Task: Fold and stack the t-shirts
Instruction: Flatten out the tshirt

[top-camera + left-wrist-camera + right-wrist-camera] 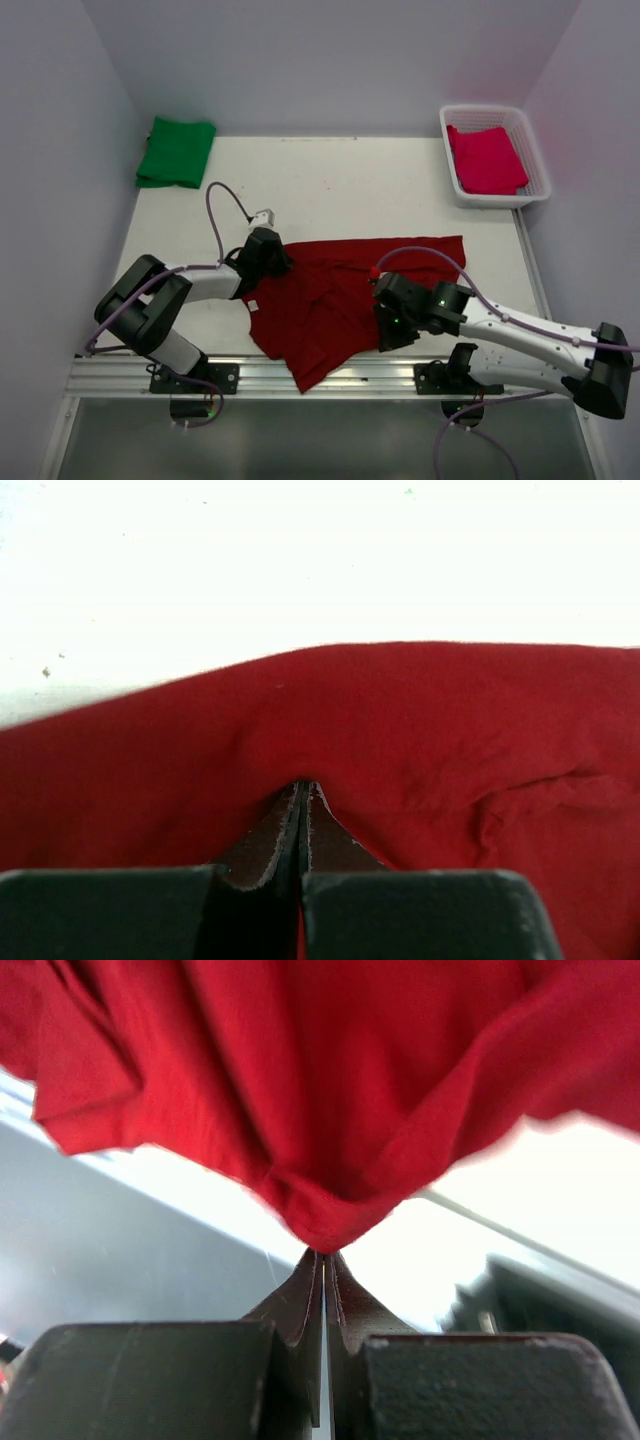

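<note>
The dark maroon-red t-shirt (335, 295) lies crumpled across the near middle of the table (340, 180), one corner draped over the front rail. At the shirt's upper left edge, my left gripper (272, 256) is shut, its tips (303, 786) pinching the red cloth (420, 730). My right gripper (386, 326) sits at the shirt's lower right edge, shut, with a bunched point of cloth (320, 1210) caught at its tips (325, 1254). A folded bright green t-shirt (177, 150) rests at the back left. The pinkish-red t-shirt (487, 160) lies folded in the basket.
A white lattice basket (497, 115) stands at the back right corner of the table. White walls close in the left, back and right sides. A metal rail (260, 375) runs along the near edge by the arm bases.
</note>
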You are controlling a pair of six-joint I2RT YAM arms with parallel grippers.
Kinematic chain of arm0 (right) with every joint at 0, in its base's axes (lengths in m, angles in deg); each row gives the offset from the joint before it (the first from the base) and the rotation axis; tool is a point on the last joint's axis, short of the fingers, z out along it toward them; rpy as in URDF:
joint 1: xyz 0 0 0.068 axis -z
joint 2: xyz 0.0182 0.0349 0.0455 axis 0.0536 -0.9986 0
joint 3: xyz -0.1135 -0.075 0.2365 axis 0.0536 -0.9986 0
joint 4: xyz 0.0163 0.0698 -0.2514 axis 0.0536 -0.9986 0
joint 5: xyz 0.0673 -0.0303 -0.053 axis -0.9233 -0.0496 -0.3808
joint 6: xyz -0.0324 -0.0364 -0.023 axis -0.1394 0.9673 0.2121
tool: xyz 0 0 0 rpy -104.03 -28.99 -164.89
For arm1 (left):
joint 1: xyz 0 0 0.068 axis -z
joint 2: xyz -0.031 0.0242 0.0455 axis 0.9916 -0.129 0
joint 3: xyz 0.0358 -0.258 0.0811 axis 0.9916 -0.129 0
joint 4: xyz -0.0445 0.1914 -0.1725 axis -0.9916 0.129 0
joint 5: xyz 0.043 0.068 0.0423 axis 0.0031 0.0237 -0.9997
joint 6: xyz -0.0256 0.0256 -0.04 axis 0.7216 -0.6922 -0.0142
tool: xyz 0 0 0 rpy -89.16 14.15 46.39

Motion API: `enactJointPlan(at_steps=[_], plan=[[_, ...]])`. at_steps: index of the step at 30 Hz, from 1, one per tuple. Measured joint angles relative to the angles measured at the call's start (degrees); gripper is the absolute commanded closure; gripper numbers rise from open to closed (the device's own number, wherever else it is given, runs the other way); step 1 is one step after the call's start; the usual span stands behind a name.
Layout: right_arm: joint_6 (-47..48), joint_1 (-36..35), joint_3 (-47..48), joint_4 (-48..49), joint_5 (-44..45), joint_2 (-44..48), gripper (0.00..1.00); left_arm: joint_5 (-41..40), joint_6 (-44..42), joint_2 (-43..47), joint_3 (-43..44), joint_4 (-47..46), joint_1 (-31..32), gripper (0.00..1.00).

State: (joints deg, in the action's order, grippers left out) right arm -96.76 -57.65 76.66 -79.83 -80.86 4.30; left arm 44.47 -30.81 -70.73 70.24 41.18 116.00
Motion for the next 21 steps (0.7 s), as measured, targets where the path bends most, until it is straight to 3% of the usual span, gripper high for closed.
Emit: enactJointPlan(at_steps=[2, 3, 6, 9, 15, 19, 21], plan=[[-1.64, 0.04, -0.44, -5.53, 0.02, 4.81, 1.00, 0.74, -0.02, -0.66, 0.74, 0.02, -0.68, 1.00], [-2.29, 0.04, -0.42, -7.48, 0.00, 6.93, 0.81, 1.20, -0.02, -0.90, 0.98, 0.04, -0.92, 1.00], [-3.72, 0.00, -0.02, -13.66, -0.24, 11.43, 0.51, 1.81, -0.26, -1.22, 1.66, 0.48, -1.40, 1.00], [-3.76, -0.02, 1.57, -18.01, 0.15, 12.87, 0.39, 1.79, -0.74, -1.25, 2.34, 1.60, -1.90, 1.00], [-1.57, -0.02, 10.49, -16.83, 5.55, 7.39, 0.39, 3.98, -4.66, 1.90, 2.93, 5.92, -2.12, 1.00], [1.18, -0.02, 15.43, -13.27, 12.13, 0.00, 0.41, 8.28, -8.85, 4.33, 7.21, 14.25, -1.42, 1.00], [2.82, 0.00, 17.25, -11.34, 15.26, -4.42, 0.40, 8.70, -10.97, 4.87, 9.57, 18.88, 0.50, 0.89]])
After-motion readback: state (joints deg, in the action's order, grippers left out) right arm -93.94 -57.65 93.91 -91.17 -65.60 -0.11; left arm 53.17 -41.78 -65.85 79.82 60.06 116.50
